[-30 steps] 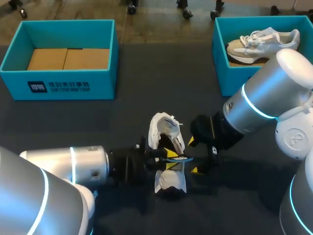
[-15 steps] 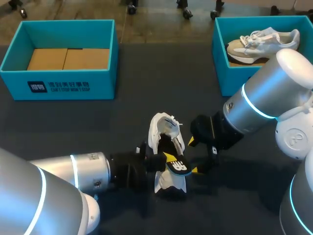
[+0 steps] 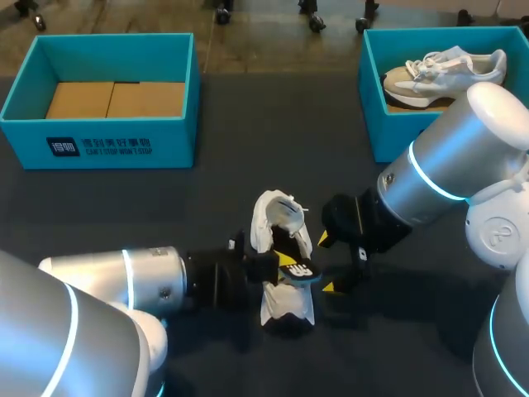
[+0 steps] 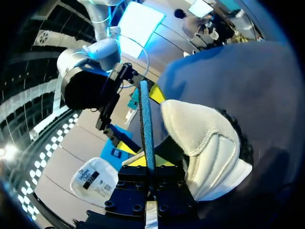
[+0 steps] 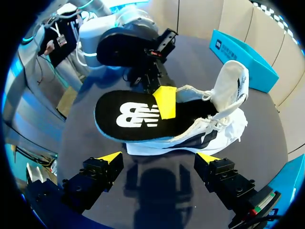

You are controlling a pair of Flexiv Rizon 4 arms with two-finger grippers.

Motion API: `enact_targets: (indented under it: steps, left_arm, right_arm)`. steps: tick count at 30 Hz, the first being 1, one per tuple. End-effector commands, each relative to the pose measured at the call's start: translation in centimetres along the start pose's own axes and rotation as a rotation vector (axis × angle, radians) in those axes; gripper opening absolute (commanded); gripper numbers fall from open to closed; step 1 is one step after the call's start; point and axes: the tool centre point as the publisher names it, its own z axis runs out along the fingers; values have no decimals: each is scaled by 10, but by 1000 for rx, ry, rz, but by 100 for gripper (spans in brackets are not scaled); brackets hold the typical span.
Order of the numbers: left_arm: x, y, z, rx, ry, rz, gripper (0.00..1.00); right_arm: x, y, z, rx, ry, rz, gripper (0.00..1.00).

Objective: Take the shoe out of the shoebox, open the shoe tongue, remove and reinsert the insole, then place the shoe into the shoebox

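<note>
My left gripper [image 3: 285, 264] has turned the insole [image 3: 302, 270] flat and lowered it over the shoe [image 3: 281, 219] mid-table [image 3: 248, 182] (pinched between both fingers), so reinsertion looks begun, my right gripper [image 5: 157, 160] wide open alongside.

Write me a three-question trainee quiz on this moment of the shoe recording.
1. True or false: the left gripper is shut on the insole.
2. The right gripper, beside the white shoe, is: A) open, holding nothing; B) shut on the insole; C) shut on a lace.
3. Fill in: the blue box at the table's far right holds another ___.
Key: 1 true; 2 A; 3 shoe.
</note>
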Motion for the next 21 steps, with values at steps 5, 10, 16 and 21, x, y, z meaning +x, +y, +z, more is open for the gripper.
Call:
enact_targets:
  steps: [5, 10, 16, 21]
  left_arm:
    - [-2, -9, -17, 70, 64, -27, 17]
    - [-1, -23, -21, 73, 71, -4, 18]
    - [0, -33, -19, 63, 30, 61, 4]
    - [2, -32, -13, 28, 10, 104, 0]
  right_arm:
    - [1, 0, 1, 0, -2, 0, 100]
    - [1, 0, 1, 0, -2, 0, 100]
    - [1, 0, 1, 0, -2, 0, 100]
    - [1, 0, 1, 0, -2, 0, 100]
